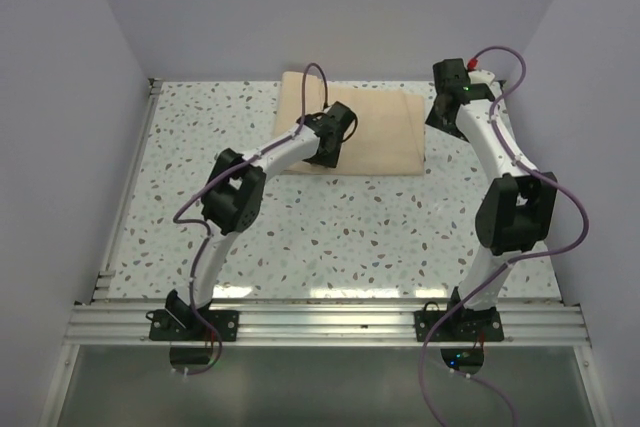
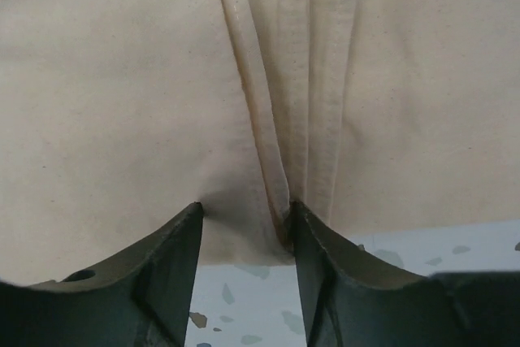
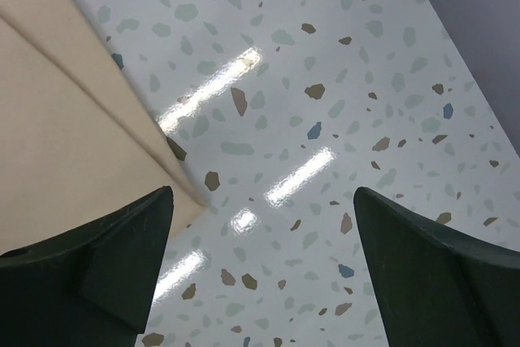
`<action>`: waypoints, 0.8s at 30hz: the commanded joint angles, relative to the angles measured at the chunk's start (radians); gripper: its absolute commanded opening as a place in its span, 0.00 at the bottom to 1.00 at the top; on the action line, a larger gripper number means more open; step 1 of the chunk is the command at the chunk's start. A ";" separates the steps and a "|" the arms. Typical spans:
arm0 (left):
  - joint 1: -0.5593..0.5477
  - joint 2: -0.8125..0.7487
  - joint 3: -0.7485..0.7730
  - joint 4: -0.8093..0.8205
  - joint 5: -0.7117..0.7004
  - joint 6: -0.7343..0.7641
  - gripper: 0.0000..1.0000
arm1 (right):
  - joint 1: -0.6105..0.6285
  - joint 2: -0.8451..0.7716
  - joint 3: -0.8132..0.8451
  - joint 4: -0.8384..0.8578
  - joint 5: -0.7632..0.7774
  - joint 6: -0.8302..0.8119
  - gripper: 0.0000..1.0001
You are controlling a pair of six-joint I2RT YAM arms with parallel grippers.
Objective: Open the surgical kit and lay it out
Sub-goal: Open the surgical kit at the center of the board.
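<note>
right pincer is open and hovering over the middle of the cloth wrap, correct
No. The right pincer is open, but it hovers over bare table beside a corner of the cloth wrap, not over its middle. The right wrist view shows this.

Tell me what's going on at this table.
Two robot arms are starting on a tan wrap lying folded at the far side of the table. The left hand sits at the wrap's near edge, fingers either side of a hemmed fold; whether it grips yet is unclear. The right hand hangs open over bare table by the wrap's right corner, holding nothing. No instruments show.
</note>
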State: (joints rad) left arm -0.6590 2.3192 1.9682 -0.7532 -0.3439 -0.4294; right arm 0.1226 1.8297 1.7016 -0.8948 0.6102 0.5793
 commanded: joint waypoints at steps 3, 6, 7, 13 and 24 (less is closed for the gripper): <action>0.006 0.014 -0.037 -0.017 -0.012 0.024 0.43 | 0.002 0.031 0.047 0.008 -0.018 0.001 0.96; 0.004 0.019 -0.038 -0.017 0.006 0.037 0.30 | 0.003 0.040 0.055 0.007 -0.021 0.004 0.96; 0.004 0.017 -0.032 -0.017 0.012 0.041 0.16 | 0.003 0.042 0.056 0.007 -0.023 0.004 0.96; 0.035 -0.056 0.138 -0.061 0.060 0.027 0.00 | 0.002 0.058 0.069 0.036 -0.052 0.001 0.94; 0.493 -0.605 -0.404 0.086 0.132 -0.169 0.01 | 0.003 0.209 0.240 0.215 -0.372 -0.111 0.94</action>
State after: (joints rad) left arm -0.2642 1.8755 1.7191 -0.7181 -0.1978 -0.5453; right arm 0.1234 1.9938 1.8568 -0.7696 0.3622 0.5095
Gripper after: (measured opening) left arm 0.021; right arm 0.945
